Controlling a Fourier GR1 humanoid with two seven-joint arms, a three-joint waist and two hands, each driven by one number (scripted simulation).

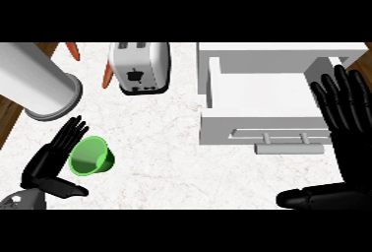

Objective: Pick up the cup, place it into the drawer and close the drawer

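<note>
My right hand (349,123) covered the drawer's (254,125) right wall. My left hand (52,158) was behind the cup's (94,155) left rim, so I could not tell whether they touched. The view's top edge cut off the grey cylinder (36,83); the toaster (139,66) hid most of an orange thing (108,77).
</note>
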